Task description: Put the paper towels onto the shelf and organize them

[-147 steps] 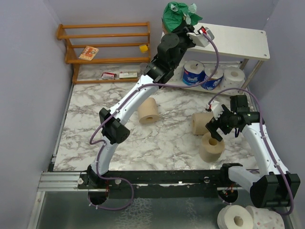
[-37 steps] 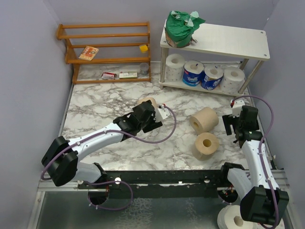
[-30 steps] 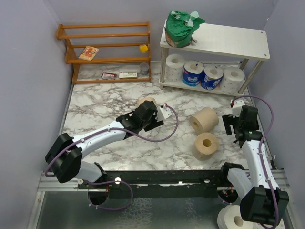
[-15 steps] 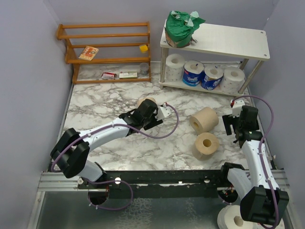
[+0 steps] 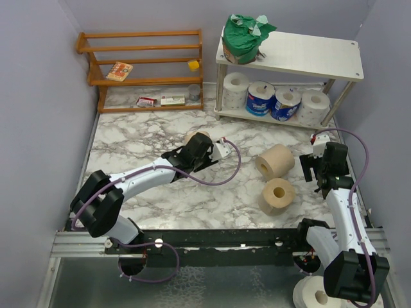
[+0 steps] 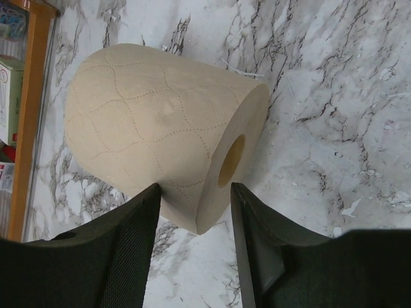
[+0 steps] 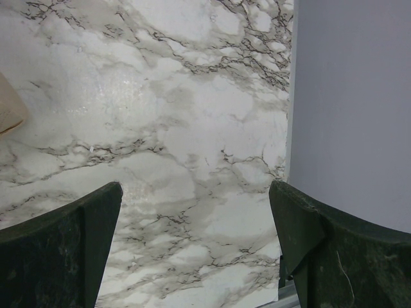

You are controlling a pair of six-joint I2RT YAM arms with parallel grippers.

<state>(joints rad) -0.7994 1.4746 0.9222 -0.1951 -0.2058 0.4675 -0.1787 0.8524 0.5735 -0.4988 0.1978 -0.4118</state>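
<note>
The white shelf [image 5: 321, 54] carries the green-wrapped pack [image 5: 244, 33] on its top left. Its lower tier holds a white roll [image 5: 236, 90], two blue-wrapped rolls [image 5: 260, 97] and another white roll [image 5: 314, 102]. A tan roll [image 5: 194, 135] lies on its side on the marble. My left gripper [image 5: 198, 145] is open right at it. In the left wrist view the roll's [image 6: 160, 128] near edge sits between the fingertips of the gripper [image 6: 194, 189], with the left fingertip touching the roll. Two more tan rolls [image 5: 275, 160] [image 5: 277, 194] lie mid-right. My right gripper [image 5: 323, 172] [image 7: 194, 186] is open and empty over bare marble.
The orange wooden rack [image 5: 141, 64] stands at the back left with small boxes on it. The purple wall [image 7: 353, 109] is close on the right gripper's right. A white roll [image 5: 318, 295] and a pink-dotted roll [image 5: 359, 296] lie below the table's near right corner.
The left arm came down from the shelf top, leaving the green pack there, and closed in on the tan roll. The right arm left the tan rolls and has held still since.
</note>
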